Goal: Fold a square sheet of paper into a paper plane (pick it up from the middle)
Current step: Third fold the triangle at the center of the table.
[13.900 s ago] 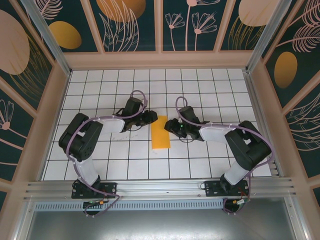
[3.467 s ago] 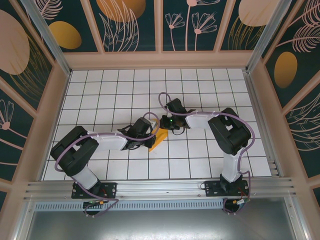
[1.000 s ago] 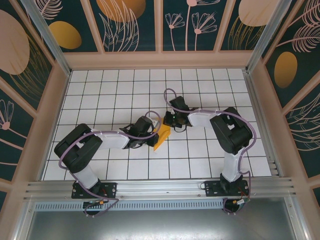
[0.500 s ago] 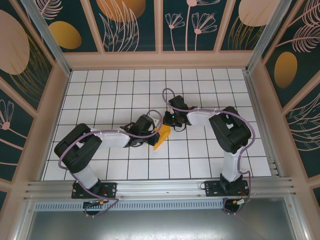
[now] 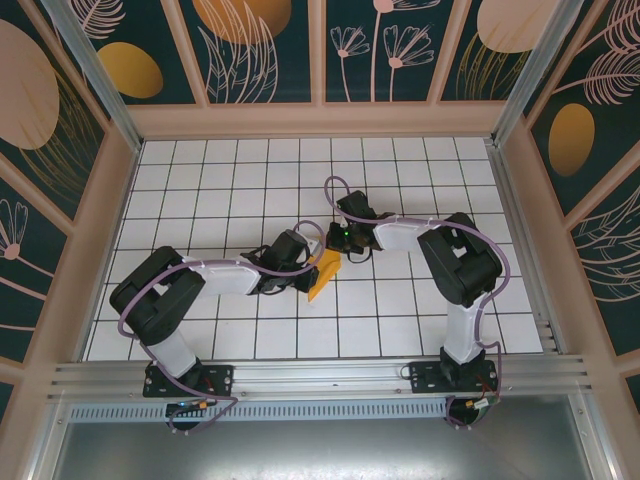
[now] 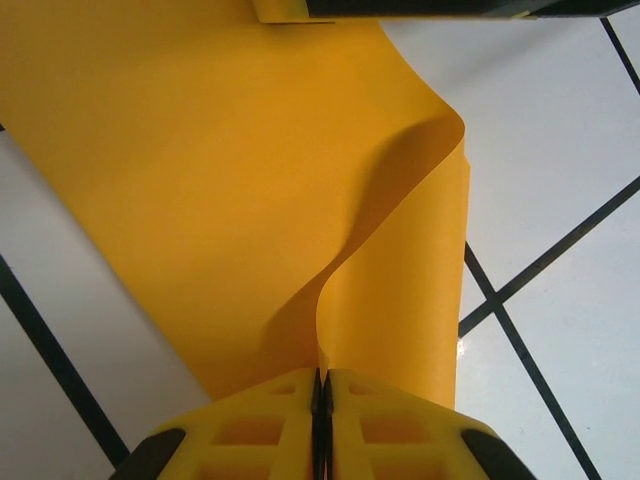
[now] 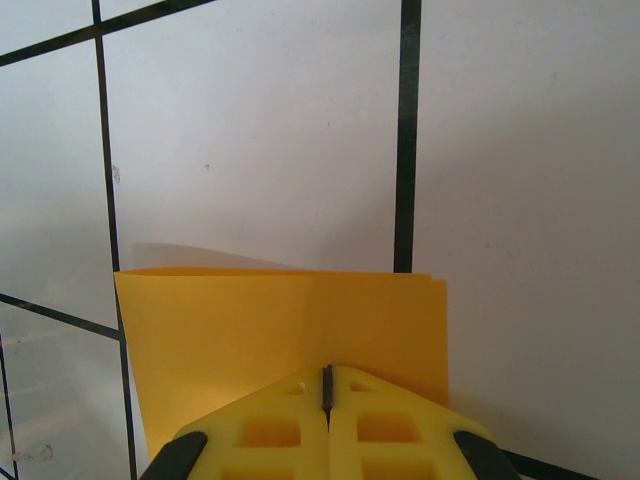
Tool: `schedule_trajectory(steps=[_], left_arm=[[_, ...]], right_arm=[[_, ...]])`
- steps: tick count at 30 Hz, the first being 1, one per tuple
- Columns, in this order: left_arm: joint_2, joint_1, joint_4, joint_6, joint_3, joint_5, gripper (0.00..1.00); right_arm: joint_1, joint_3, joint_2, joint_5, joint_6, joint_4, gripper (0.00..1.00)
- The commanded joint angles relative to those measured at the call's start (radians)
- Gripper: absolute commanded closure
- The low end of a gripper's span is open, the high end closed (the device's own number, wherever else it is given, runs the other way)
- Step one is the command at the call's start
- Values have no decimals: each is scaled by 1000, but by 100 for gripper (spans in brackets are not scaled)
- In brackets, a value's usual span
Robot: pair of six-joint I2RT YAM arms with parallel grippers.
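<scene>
The square sheet of paper (image 5: 323,274) is folded orange-yellow and lies mid-table, slanted. My left gripper (image 5: 308,273) comes from the left and is shut on one raised layer of it. In the left wrist view that layer (image 6: 390,250) curls up off the flat part (image 6: 190,170) into the closed yellow fingers (image 6: 322,378). My right gripper (image 5: 337,247) is shut, its tips down on the paper's far end. In the right wrist view the paper (image 7: 250,320) lies flat under the closed tips (image 7: 327,376), its folded edge pointing away.
The white tiled table (image 5: 240,190) with black grid lines stretches all round. Patterned walls (image 5: 320,60) close the back and sides. A metal rail (image 5: 320,375) with both arm bases runs along the near edge.
Over the last second almost nothing has moved. Much earlier the paper lay flat as a tall rectangle between the two grippers; since then both have closed in on it and one layer is lifted.
</scene>
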Motion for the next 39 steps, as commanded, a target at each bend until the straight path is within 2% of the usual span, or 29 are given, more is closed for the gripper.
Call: schedule_trajectory(steps=[1, 27, 33, 37, 39], left_arm=[[6, 2, 16, 21, 12, 9, 86], [54, 2, 27, 17, -19, -5, 87], [55, 3, 36, 10, -27, 9, 87], [44, 3, 44, 6, -32, 26, 87], [47, 2, 47, 5, -32, 33, 87]], right_arm=[[8, -22, 55, 12, -14, -45, 100], [11, -14, 47, -8, 1, -38, 97], [4, -34, -93, -4, 30, -7, 90], [-6, -125, -255, 58, 77, 25, 88], [-6, -204, -326, 49, 110, 74, 88]])
